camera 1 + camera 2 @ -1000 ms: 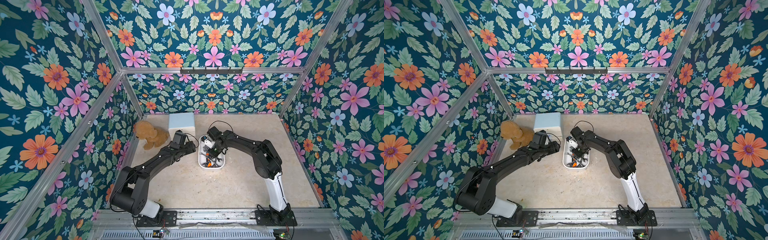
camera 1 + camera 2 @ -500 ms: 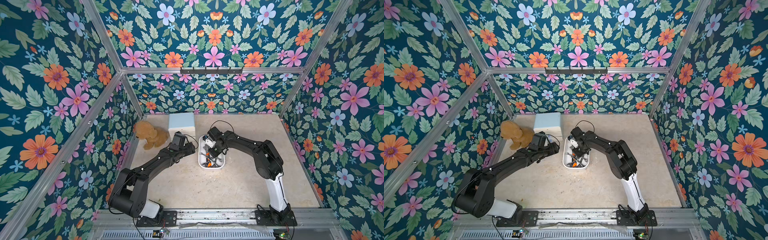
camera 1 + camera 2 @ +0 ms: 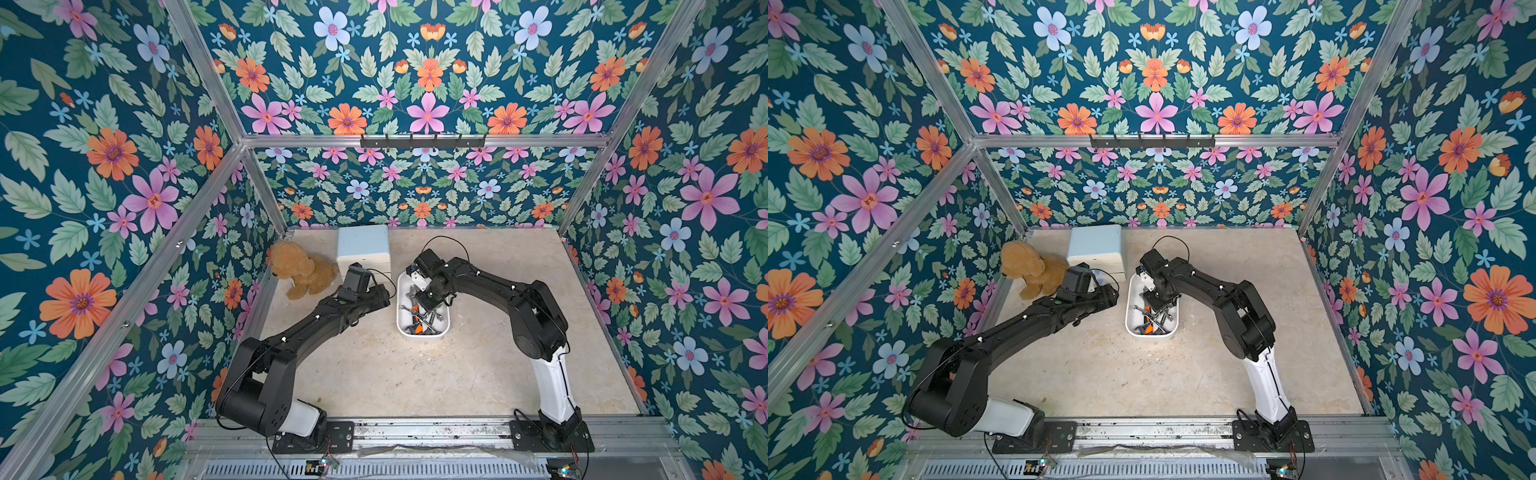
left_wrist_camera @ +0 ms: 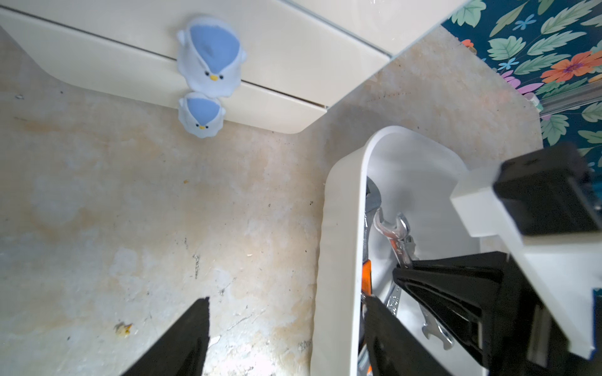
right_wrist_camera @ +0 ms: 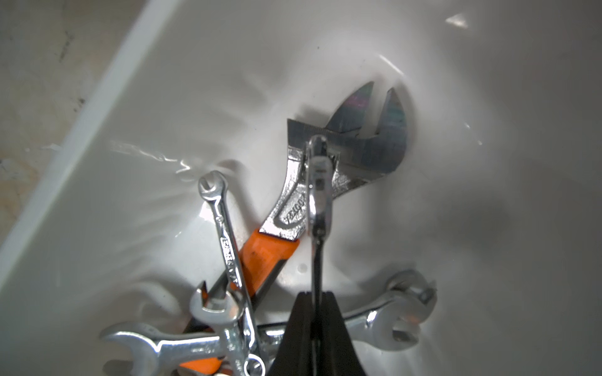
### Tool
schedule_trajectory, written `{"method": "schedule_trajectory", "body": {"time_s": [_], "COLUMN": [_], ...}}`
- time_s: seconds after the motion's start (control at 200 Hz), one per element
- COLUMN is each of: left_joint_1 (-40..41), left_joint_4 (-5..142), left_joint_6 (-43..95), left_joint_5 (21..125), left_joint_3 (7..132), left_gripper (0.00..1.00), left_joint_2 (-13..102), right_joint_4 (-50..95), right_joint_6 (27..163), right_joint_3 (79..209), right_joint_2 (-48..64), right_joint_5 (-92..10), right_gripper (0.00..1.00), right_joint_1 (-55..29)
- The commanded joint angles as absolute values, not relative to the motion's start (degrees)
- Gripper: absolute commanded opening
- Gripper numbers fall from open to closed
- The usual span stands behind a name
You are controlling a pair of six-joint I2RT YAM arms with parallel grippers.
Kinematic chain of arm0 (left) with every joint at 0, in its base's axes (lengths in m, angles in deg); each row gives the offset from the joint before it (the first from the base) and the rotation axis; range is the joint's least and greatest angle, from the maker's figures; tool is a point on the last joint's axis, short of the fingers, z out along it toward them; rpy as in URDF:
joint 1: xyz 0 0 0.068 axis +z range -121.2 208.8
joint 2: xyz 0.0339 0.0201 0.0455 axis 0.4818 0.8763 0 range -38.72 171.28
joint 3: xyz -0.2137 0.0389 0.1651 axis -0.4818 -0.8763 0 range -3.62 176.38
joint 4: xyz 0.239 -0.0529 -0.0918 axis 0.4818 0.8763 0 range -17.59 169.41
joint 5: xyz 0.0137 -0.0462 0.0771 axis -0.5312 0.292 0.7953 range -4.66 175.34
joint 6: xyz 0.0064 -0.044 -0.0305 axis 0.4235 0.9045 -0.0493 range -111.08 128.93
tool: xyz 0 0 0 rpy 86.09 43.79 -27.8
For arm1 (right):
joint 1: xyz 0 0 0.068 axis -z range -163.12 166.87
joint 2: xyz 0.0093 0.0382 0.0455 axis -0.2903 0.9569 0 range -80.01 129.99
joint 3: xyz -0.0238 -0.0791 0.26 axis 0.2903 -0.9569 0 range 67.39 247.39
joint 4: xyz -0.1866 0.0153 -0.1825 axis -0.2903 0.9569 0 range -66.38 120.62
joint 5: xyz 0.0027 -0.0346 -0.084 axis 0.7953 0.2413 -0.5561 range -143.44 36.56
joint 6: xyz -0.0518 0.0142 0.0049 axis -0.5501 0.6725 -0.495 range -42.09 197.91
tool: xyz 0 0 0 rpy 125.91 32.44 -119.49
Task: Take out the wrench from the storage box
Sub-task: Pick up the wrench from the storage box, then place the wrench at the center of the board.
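Bright even light, glare streaks inside storage box (image 5: 156,156), soft-focus wrist views

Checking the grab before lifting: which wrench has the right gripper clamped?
The slim chrome wrench held edge-on in the right gripper, its head over the orange-handled adjustable wrench. The other wrenches lie loose on the storage box floor.

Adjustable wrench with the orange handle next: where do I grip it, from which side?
Once the right gripper sets down its slim wrench, I'd take the adjustable wrench by its bare steel neck, between head and orange sleeve, straight down, jaws across the shank's width. That stretch lies exposed; the handle end is buried under crossed spanners.
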State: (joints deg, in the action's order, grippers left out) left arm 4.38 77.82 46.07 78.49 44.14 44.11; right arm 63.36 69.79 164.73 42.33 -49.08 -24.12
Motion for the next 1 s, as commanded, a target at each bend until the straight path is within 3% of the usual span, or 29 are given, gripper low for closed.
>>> {"method": "schedule_trajectory", "body": {"time_s": [0.0, 0.355, 0.69, 0.995], "left_joint_1": [4.38, 4.36, 3.67, 3.39], "left_joint_4": [76.71, 75.71, 74.25, 74.99], "left_joint_6": [46.12, 46.69, 47.42, 47.39], "left_joint_5": [79.26, 77.69, 74.51, 72.85], "left_joint_3": [43.93, 43.57, 46.3, 50.33], "left_gripper": [0.78, 0.78, 0.79, 0.79], "left_joint_2": [43.43, 42.42, 45.65, 50.61], "right_joint_4": [63.28, 58.31, 48.77, 45.83], "right_joint_6": [73.77, 83.71, 91.39, 89.94], "right_joint_3": [165.87, 164.44, 142.62, 135.15], "right_joint_2": [41.67, 34.38, 17.41, 22.37], "right_joint_5": [-50.05, -49.71, -43.99, -41.68], "right_gripper": [0.0, 0.0, 0.0, 0.0], "right_joint_1": [-24.19, -23.26, -8.29, -0.17]}}
